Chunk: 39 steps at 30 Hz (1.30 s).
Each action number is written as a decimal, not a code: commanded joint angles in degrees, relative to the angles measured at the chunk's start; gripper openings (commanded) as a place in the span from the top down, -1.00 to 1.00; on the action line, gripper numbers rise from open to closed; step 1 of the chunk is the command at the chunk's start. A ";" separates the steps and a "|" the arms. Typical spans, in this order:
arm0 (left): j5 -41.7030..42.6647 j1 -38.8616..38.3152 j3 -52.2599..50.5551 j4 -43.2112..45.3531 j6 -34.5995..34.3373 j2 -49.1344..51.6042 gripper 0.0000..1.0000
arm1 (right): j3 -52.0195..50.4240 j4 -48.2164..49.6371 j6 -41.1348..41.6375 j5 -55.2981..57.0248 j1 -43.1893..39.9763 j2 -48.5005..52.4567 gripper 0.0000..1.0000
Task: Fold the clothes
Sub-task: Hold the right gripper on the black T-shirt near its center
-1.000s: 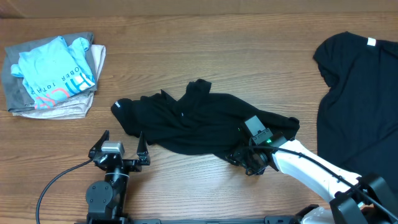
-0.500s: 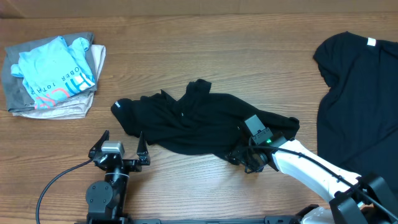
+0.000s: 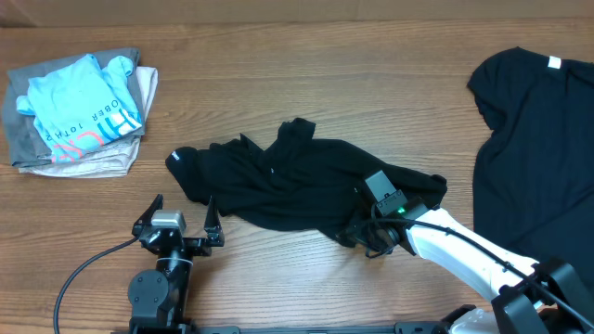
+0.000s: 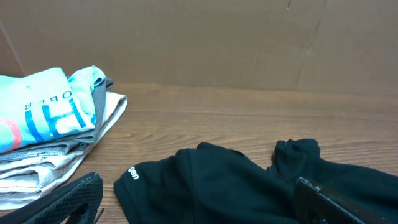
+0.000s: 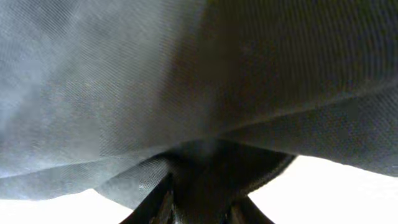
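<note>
A crumpled black T-shirt [image 3: 278,181] lies in a heap at the table's middle; the left wrist view shows its sleeve with small white lettering [image 4: 133,173]. My right gripper [image 3: 367,239] is at the heap's lower right edge. In the right wrist view its jaws [image 5: 202,205] are shut on a fold of the dark fabric [image 5: 186,74], which fills that view. My left gripper [image 3: 182,206] hangs open above the table just short of the heap's left sleeve, with nothing between its fingers [image 4: 68,199]. A second black T-shirt [image 3: 538,158] with a white tag [image 3: 555,63] lies spread at the far right.
A stack of folded clothes [image 3: 79,116], light blue on top with grey and beige beneath, sits at the back left, also seen in the left wrist view [image 4: 43,130]. A brown cardboard wall [image 4: 217,37] closes off the table's far side. Bare wood lies between the two black shirts.
The right gripper's jaws have drawn in on the shirt's edge. The shirts and the left arm have not moved.
</note>
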 commanded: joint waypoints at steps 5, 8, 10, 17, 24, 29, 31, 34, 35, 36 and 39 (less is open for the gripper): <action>0.22 -0.26 -0.24 0.02 1.29 -0.59 -1.00 | -0.35 -3.08 -0.37 -3.63 -0.15 0.28 0.48; 0.22 -0.26 -0.24 0.02 1.29 -0.59 -0.99 | -0.35 -3.02 -0.37 -3.87 -0.15 0.28 0.49; 0.22 -0.26 -0.24 0.04 1.29 -0.59 -1.00 | -0.35 -2.84 -0.35 -3.89 -0.15 0.28 0.48; 0.22 -0.26 -0.24 0.04 1.29 -0.61 -1.00 | -0.35 -1.01 -0.39 -7.13 -0.15 0.28 0.48; 0.20 -0.26 -0.24 0.04 1.29 -0.59 -0.99 | -0.35 -1.81 -1.81 -10.58 -0.15 0.28 0.46; 0.22 -0.26 -0.24 0.04 1.29 -0.61 -1.00 | -0.35 -4.13 -1.84 -10.54 -0.13 0.28 0.36; 0.22 -0.26 -0.24 0.04 1.29 -0.61 -0.99 | -0.35 -4.17 -1.84 -10.49 0.00 0.28 0.34; 0.22 -0.26 -0.24 0.02 1.29 -0.61 -0.99 | -0.35 -3.87 -1.57 -10.01 0.31 0.28 0.33; 0.22 -0.26 -0.24 0.02 1.29 -0.59 -0.99 | -0.35 -3.89 -1.44 -9.68 0.42 0.28 0.33; 0.22 -0.26 -0.24 0.02 1.29 -0.59 -1.00 | -0.35 -3.91 -1.40 -9.40 0.59 0.28 0.31; 0.22 -0.26 -0.24 0.02 1.29 -0.59 -0.99 | -0.37 -3.96 -0.09 -8.94 0.74 0.28 0.25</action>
